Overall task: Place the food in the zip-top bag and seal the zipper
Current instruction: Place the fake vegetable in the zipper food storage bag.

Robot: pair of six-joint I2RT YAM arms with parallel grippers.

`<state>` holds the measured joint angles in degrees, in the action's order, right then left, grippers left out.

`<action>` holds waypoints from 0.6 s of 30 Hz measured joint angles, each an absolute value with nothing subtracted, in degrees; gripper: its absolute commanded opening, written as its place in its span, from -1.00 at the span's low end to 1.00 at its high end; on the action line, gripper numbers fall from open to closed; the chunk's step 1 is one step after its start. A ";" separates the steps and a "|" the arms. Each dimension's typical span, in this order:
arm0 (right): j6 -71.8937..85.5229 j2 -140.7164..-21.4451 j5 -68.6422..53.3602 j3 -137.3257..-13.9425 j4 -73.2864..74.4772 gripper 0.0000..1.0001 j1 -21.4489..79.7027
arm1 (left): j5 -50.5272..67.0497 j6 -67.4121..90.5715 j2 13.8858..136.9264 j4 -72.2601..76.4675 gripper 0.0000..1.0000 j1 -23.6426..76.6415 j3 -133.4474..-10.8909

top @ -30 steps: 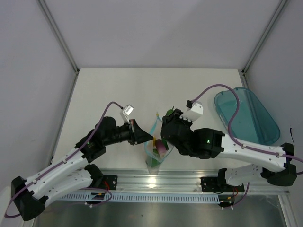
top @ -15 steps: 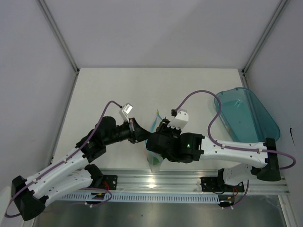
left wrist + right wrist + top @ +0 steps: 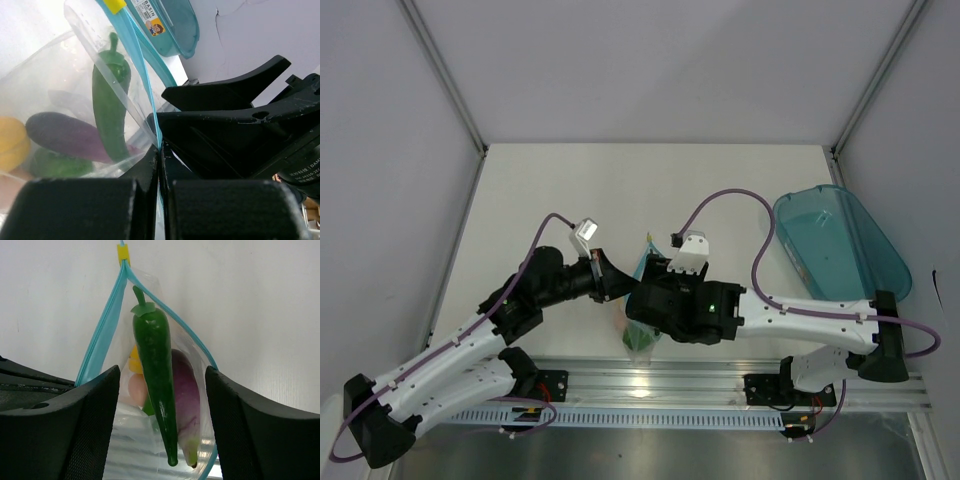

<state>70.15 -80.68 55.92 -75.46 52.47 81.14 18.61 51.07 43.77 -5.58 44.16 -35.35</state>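
Note:
The clear zip-top bag (image 3: 150, 440) hangs open between my arms, its light blue-teal zipper (image 3: 102, 335) running up to a yellow slider tab (image 3: 122, 252). Inside it are the green pepper (image 3: 155, 370), purple eggplant (image 3: 186, 390), pale egg (image 3: 137, 390) and yellow pepper (image 3: 134, 360). My left gripper (image 3: 159, 150) is shut on the zipper strip (image 3: 142, 65) at the bag's mouth edge. My right gripper (image 3: 162, 405) is open, one finger on each side of the bag. In the top view the right gripper (image 3: 642, 305) covers most of the bag (image 3: 642, 342).
The translucent teal oval tray (image 3: 840, 245) stands at the right edge of the table, also in the left wrist view (image 3: 165, 25). The metal rail (image 3: 720, 380) runs along the near edge under the bag. White walls enclose the table.
My right arm has swung left and now sits over the bag with its fingers astride it. My left gripper has kept its hold on the zipper strip and barely moved.

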 measured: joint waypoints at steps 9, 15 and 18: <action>63.75 -78.83 53.78 -75.46 50.65 0.40 80.29 | 18.28 50.98 43.81 -5.58 -0.99 44.18 -35.35; 59.66 -71.92 51.62 -75.22 50.68 0.27 80.09 | 18.33 50.98 43.83 -5.23 -0.99 44.18 -35.35; 56.77 -65.45 49.43 -71.61 49.28 0.22 78.52 | 18.35 50.96 43.83 -5.23 -0.99 44.18 -35.35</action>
